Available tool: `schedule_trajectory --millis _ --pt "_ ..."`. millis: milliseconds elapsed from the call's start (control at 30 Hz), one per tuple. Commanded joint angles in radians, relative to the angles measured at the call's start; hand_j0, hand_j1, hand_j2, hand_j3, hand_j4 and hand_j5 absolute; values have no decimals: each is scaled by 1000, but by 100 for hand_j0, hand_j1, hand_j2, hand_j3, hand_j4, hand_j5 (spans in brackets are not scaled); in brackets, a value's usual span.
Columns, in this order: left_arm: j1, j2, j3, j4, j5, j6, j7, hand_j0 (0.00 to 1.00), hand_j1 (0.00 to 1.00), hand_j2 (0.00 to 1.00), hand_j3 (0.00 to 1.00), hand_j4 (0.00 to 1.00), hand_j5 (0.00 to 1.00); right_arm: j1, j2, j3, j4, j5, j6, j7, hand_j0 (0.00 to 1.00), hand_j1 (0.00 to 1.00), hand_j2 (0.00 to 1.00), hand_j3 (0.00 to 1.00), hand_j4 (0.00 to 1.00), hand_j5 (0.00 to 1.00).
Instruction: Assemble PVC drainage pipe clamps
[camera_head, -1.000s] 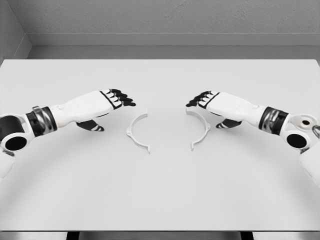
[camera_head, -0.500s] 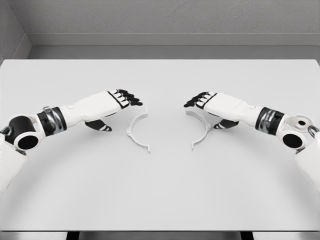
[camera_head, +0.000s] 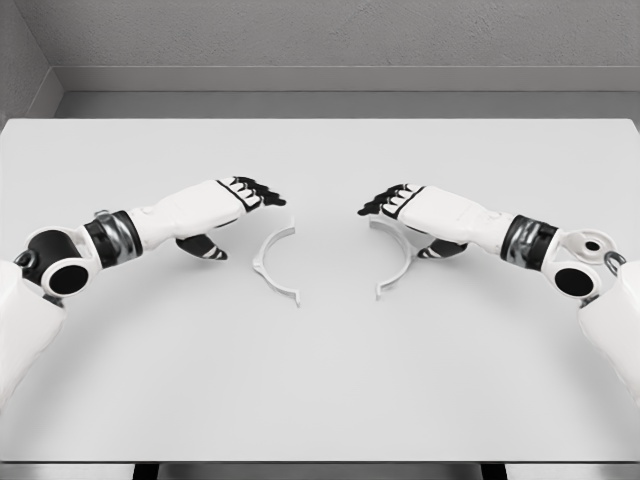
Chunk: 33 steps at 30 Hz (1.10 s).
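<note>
Two white half-ring clamp pieces lie apart on the white table (camera_head: 320, 380), their open sides facing each other. The left clamp half (camera_head: 272, 264) is just right of my left hand (camera_head: 252, 200), whose black fingertips (camera_head: 270, 194) reach over its upper end with nothing held. The right clamp half (camera_head: 399, 262) lies partly under my right hand (camera_head: 395, 210). Its fingers (camera_head: 378, 204) stretch left above the piece's upper end, and its thumb (camera_head: 432, 251) sits beside the arc. Whether they touch the piece is unclear. Both hands are open.
A grey wall and a ledge (camera_head: 320, 80) run behind the table's far edge. Both forearms (camera_head: 120, 235) slant in low over the tabletop from the sides.
Both hands have moved inward toward the centre. The right clamp half has shifted slightly left with the right hand over it. The left clamp half has not moved.
</note>
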Motion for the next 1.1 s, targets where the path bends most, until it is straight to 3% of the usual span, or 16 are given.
schedule_trajectory --millis 0,1067 --pt "0 -1 -1 1 7 25 -7 100 100 100 100 100 100 0 1 0 -1 -7 2 0 96 96 96 96 96 96" --pt "3 -88 -13 3 -33 39 -13 100 100 100 100 100 100 -29 29 15 45 7 2 -2 96 96 96 96 96 96"
